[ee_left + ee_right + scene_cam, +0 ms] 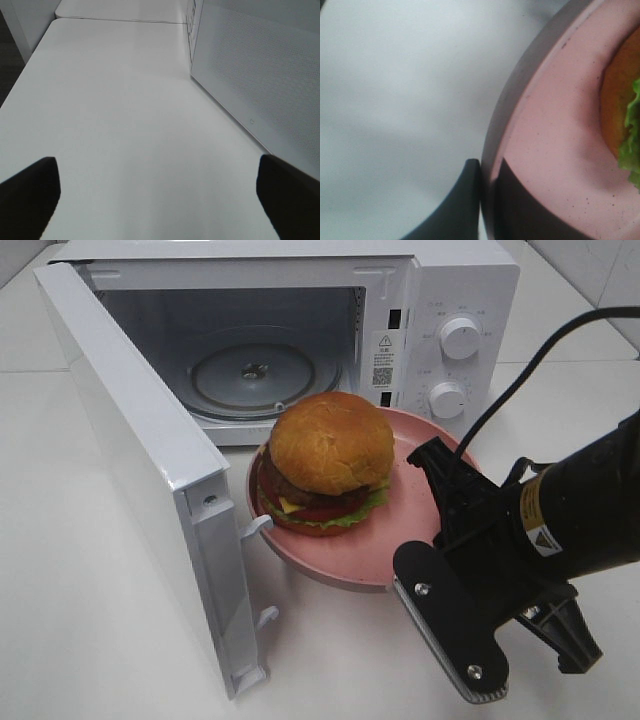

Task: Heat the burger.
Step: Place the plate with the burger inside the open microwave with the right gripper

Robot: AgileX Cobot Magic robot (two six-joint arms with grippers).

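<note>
White tabletop (90, 630), microwave (470, 280) (door (130, 430) open), burger (330, 445), pink plate (412, 438)

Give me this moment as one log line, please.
right hand: shut on plate rim | burger: on plate, in front of microwave | door: open | left hand: open, empty, over table

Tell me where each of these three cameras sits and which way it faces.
Exterior high: mounted above, looking down at open microwave, burger, pink plate; right arm shows.
Left wrist: low, looking along table beside microwave door; open left gripper shows.
Right wrist: close on pink plate's rim; right gripper shut on it.
Shared: exterior and right wrist both see burger and pink plate.
</note>
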